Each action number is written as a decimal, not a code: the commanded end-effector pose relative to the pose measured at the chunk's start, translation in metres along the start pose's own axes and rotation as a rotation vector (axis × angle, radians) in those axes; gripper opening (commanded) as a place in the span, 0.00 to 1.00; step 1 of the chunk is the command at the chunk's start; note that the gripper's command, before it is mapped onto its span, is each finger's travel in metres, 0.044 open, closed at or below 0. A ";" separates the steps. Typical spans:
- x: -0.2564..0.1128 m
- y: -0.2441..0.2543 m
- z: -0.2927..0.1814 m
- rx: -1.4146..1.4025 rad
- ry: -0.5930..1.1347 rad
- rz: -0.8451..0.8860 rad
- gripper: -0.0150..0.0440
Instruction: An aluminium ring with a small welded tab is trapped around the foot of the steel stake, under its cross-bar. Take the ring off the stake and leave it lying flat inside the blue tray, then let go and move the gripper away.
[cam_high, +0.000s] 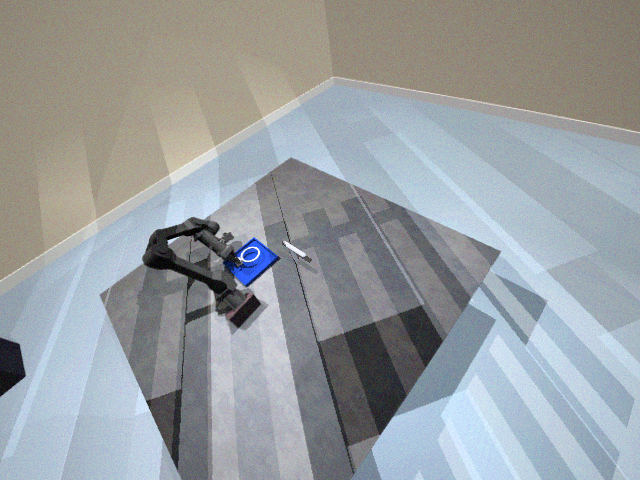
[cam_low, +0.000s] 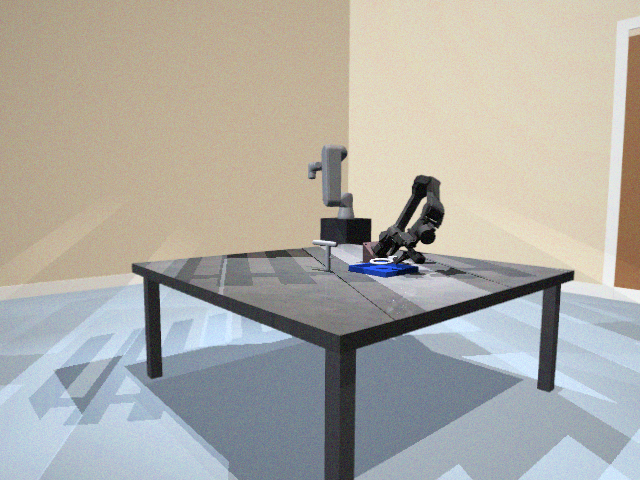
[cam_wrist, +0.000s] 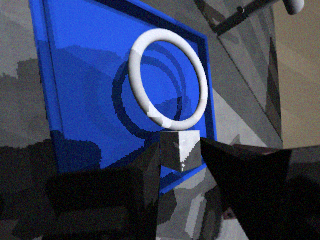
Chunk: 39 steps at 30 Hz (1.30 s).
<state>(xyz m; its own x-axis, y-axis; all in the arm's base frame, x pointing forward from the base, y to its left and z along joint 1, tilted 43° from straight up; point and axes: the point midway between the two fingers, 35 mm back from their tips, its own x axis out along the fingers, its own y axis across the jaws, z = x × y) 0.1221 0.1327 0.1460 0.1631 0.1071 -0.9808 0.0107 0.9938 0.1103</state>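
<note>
Hand (cam_high: 238, 261) (cam_low: 397, 259) (cam_wrist: 178, 144) clamped on the ring's tab (cam_wrist: 180, 149). Ring (cam_high: 250, 254) (cam_low: 381, 259) (cam_wrist: 136, 75) is off the stake (cam_high: 297, 251) (cam_low: 327, 256) (cam_wrist: 240, 17), held just above the blue tray (cam_high: 247, 282) (cam_low: 383, 271) (cam_wrist: 52, 125), its shadow on the tray floor. Tray sits on the desk (cam_high: 377, 289) (cam_low: 289, 304), near the stake.

The tray (cam_high: 265, 265) (cam_low: 383, 271) (cam_wrist: 80, 100) sits on the desk (cam_high: 372, 289) (cam_low: 289, 299), near the stake (cam_high: 296, 250) (cam_low: 327, 258) (cam_wrist: 240, 18), with the ring (cam_high: 242, 258) (cam_low: 373, 261) (cam_wrist: 134, 70) above it.
</note>
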 end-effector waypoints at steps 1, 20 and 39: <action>-0.001 0.000 0.000 -0.004 0.000 0.001 0.52; -0.072 -0.056 0.018 -0.003 -0.026 0.001 1.00; -0.074 -0.059 0.018 0.006 -0.030 -0.004 1.00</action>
<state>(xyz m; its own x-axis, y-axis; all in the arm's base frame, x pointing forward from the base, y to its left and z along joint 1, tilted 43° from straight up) 0.1268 0.0660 0.2146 0.1918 0.1028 -0.9760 0.0123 0.9942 0.1071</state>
